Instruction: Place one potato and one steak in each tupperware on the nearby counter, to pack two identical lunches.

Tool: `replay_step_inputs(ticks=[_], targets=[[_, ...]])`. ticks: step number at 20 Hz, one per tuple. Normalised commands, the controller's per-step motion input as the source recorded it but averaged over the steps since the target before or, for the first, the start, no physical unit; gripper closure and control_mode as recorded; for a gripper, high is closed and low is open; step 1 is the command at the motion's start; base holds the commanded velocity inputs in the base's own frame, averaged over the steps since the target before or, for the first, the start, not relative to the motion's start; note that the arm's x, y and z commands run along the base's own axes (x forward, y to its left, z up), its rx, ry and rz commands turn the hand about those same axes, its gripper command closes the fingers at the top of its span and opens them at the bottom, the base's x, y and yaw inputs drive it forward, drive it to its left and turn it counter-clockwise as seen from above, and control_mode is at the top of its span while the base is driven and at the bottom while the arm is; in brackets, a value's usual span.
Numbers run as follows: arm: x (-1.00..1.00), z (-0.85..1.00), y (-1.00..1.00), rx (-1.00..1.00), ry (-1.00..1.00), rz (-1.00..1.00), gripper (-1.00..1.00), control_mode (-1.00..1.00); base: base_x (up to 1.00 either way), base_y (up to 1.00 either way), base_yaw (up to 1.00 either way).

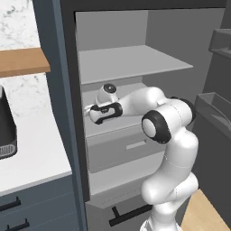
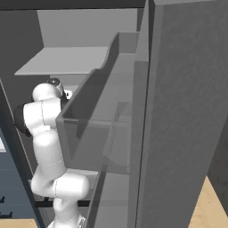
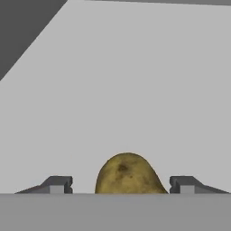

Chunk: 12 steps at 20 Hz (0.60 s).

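A yellow-brown potato [image 3: 127, 173] lies on a pale grey fridge shelf [image 3: 135, 90], right between my fingertips [image 3: 58, 184]. My gripper [image 3: 122, 186] is open, and a gap shows on each side of the potato. From the left base view, the arm reaches into the open fridge with the gripper [image 1: 87, 110] low over the middle shelf [image 1: 113, 124]. The hand [image 2: 54, 85] sits well away from the door bin. The counter [image 1: 31, 158] lies to the left of the fridge. The steak and the tupperware are out of view.
An upper fridge shelf [image 1: 131, 63] hangs above the hand, and a drawer [image 1: 122, 149] sits below it. The fridge's left wall [image 1: 72, 113] is close to the gripper. The open door with its bin [image 2: 102, 120] stands on the right. A dark appliance [image 1: 5, 131] sits on the counter.
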Motion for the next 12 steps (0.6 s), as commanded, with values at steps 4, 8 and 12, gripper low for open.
replay_step_inputs(ticks=[4,8,12], targets=[[-0.1,-0.07,0.0,0.0,0.06,0.0,1.0,-1.0,0.0,0.0,0.0],[-0.02,-0.12,-0.01,0.0,0.01,0.0,1.0,-1.0,0.0,0.0,0.0],[-0.39,-0.02,-0.03,0.0,-0.13,-0.03,1.0,-1.0,0.0,0.0,0.0]])
